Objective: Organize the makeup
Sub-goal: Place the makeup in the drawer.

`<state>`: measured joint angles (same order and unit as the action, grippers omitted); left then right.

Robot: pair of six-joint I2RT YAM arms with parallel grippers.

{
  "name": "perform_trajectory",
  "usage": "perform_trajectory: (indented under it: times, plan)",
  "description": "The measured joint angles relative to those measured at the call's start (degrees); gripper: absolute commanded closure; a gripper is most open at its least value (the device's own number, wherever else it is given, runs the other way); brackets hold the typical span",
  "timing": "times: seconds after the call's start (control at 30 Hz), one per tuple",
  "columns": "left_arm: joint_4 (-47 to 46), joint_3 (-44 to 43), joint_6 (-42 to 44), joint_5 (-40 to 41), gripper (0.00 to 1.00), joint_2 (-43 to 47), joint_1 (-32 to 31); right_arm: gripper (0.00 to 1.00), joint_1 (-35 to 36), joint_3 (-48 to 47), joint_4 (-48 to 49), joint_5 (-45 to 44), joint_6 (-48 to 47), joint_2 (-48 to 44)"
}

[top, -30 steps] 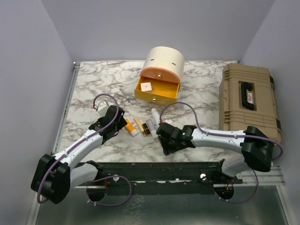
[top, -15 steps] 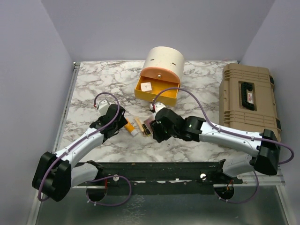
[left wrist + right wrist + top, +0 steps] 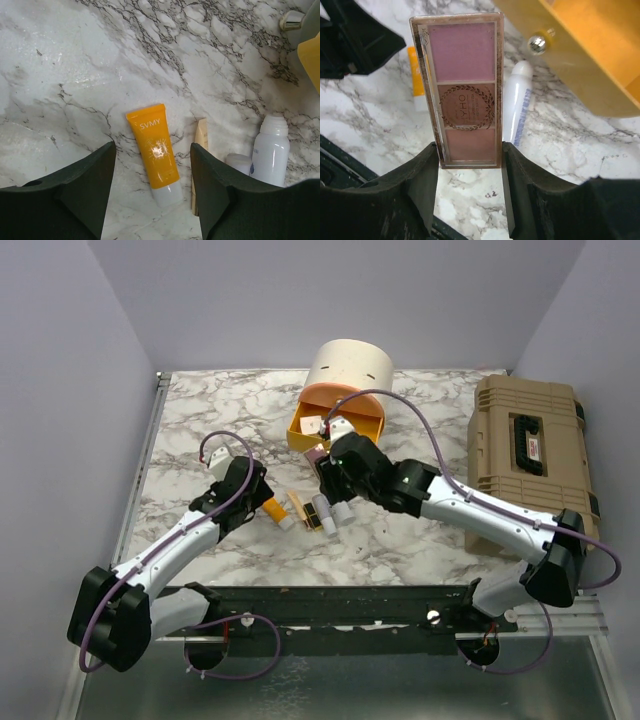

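Observation:
My right gripper [image 3: 470, 159] is shut on the short end of a flat pink palette [image 3: 465, 90], which sticks out ahead of the fingers above the marble. In the top view it [image 3: 325, 462] hangs just in front of the open orange drawer [image 3: 345, 435]. My left gripper [image 3: 152, 149] stands open, low over an orange tube [image 3: 152, 150] lying between its fingers without touching them. Beside that tube lie a beige stick [image 3: 201, 145], a white bottle [image 3: 270, 152], white tubes [image 3: 340, 512] and lipsticks [image 3: 318, 515]. A small white compact [image 3: 312, 424] sits in the drawer.
The cream cylindrical case [image 3: 348, 375] stands at the back middle with its drawer pulled out, knob [image 3: 538, 43] facing me. A tan toolbox [image 3: 530, 455] fills the right side. The two grippers are close together over the makeup pile.
My right arm has carried the pink palette from the near middle of the table up and away to the front of the drawer. The left arm has barely shifted.

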<state>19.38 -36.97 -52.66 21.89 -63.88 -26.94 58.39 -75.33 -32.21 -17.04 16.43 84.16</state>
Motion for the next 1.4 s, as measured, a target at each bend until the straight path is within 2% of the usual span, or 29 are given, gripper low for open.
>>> perform_trajectory:
  times: [0.13, 0.27, 0.57, 0.8, 1.03, 1.4]
  plan:
    - [0.2, -0.5, 0.3, -1.9, 0.36, 0.0, 0.3, 0.64, -3.7, -1.8, 0.1, 0.9, -0.7, -0.2]
    - [0.4, -5.1, 1.4, -6.5, 0.36, -0.7, 0.5, 0.63, -8.4, -2.1, -0.1, 2.4, -0.9, -1.1]
    - [-2.1, -13.9, 7.8, -16.0, 0.35, -6.8, 0.6, 0.62, -20.5, -7.1, -1.5, 11.5, 0.5, 0.6]
    - [-5.2, -14.2, 10.3, -23.6, 0.35, -10.7, 0.2, 0.61, -22.2, -16.0, -5.2, 14.1, -1.4, 9.1]
    - [-10.3, -15.2, 11.7, -29.2, 0.34, -12.3, -0.2, 0.57, -22.9, -16.2, -7.3, 14.0, -5.1, 12.4]
    - [-12.3, -15.1, 11.7, -32.6, 0.30, -13.2, -0.5, 0.55, -23.2, -18.2, -7.6, 13.4, -14.3, 14.6]
